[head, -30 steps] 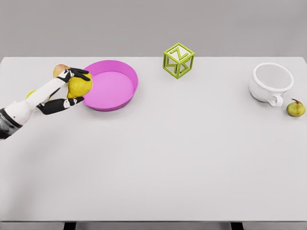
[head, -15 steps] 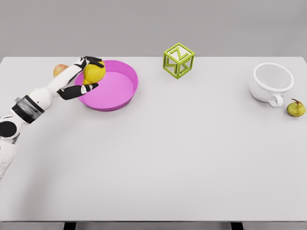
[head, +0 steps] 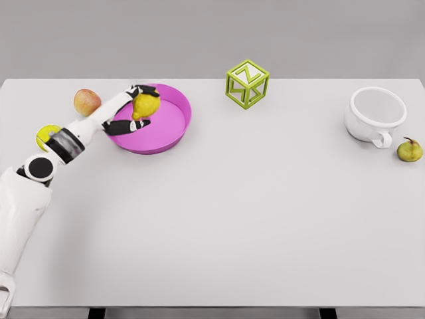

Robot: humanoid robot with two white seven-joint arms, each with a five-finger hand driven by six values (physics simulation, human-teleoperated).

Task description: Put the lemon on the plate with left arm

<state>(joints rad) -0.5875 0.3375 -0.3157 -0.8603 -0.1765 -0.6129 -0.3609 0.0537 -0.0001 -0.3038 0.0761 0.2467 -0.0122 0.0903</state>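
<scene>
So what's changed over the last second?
The left hand carried the lemon rightward, from just left of the plate's rim to over its inside, still gripped. With the arm extended, the apple shows fully. The block, cup and pear haven't moved. The right arm is out of view.

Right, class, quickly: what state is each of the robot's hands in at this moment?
Left hand: shut on the yellow lemon, over the round pink plate.
Right hand: not in view.
</scene>
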